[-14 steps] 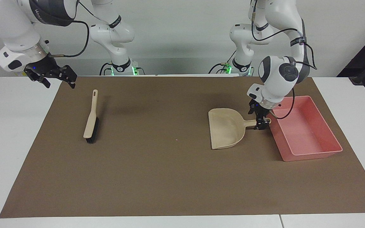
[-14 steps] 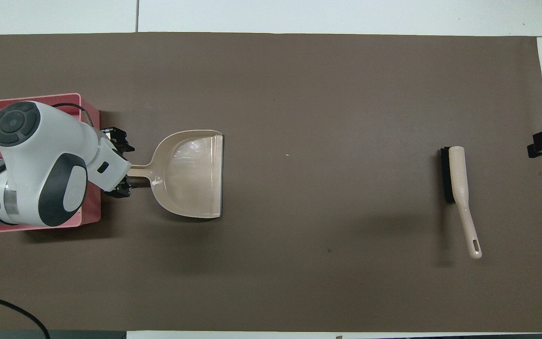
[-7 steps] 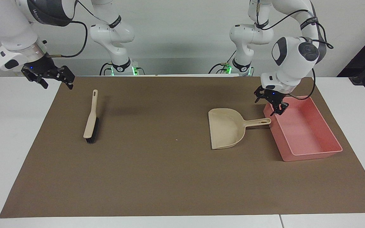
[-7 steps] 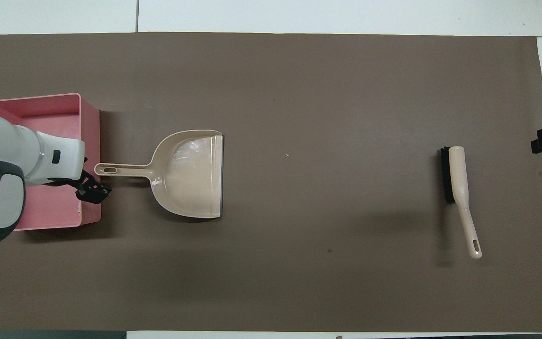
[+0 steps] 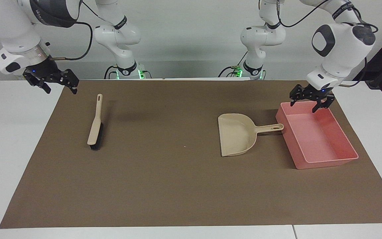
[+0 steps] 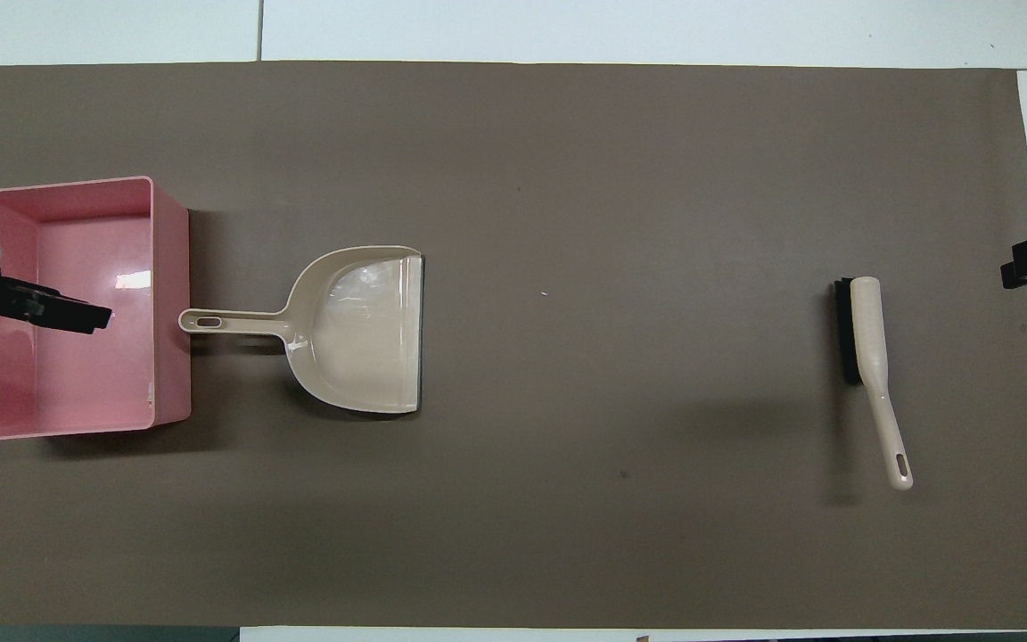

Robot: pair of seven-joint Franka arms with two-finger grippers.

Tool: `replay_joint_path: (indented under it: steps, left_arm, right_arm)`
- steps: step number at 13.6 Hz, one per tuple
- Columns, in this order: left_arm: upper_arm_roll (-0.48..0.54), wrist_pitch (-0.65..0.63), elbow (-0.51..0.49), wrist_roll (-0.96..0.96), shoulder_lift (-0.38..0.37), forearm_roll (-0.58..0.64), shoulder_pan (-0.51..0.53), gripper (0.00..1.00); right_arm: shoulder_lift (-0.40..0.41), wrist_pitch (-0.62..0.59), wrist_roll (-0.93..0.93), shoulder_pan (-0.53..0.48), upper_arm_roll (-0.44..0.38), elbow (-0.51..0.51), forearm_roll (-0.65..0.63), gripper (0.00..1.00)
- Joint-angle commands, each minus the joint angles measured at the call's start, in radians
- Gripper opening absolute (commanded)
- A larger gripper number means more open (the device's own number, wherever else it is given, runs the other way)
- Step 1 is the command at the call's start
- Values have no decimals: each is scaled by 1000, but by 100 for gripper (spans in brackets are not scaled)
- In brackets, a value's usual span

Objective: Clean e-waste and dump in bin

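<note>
Since a second ago the left end effector (image 5: 311,101) has let go of the dustpan (image 5: 235,138) handle, risen and swung over the bin; its fingers stand spread and hold nothing. Dustpan and brush (image 5: 95,127) lie where they did. At the right arm's end, the right end effector (image 5: 52,80) hangs almost unmoved over the table (image 5: 12,139) edge, fingers spread, empty, waiting.

The bin, a shallow pink tray with sloped walls, sits at the left arm's end, the dustpan handle just beside its wall. A pale speck (image 6: 545,293) on the brown mat (image 5: 177,192), between dustpan and brush, may be one bit of e-waste; it is too small to tell.
</note>
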Motion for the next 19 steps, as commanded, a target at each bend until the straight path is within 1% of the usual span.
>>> replay_joint_path:
  steps: [1,3,6,9,12,15,16,19]
  left_arm:
    - [-5,-140,200,-125,66,9,12,98]
    - [-7,-194,266,-246,70,9,9,98]
    - [-7,-303,332,-316,67,11,9,98]
    - [-7,-354,308,-351,50,12,9,98]
    - [-8,-351,288,-406,36,12,9,98]
    - [-7,-328,283,-389,36,20,9,98]
    - [-8,-329,283,-388,36,60,0,98]
    - [-10,-320,274,-392,31,65,3,98]
  right_arm:
    - [-12,7,3,-4,4,-13,7,99]
    - [-12,9,3,-4,4,-13,7,99]
    - [-12,9,2,-5,4,-13,7,99]
    - [-12,10,0,-9,4,-14,7,99]
    - [-12,10,0,-9,4,-14,7,99]
    - [-12,10,0,-9,4,-14,7,99]
    - [-12,10,0,-9,4,-14,7,99]
    - [-12,10,0,-9,4,-16,7,99]
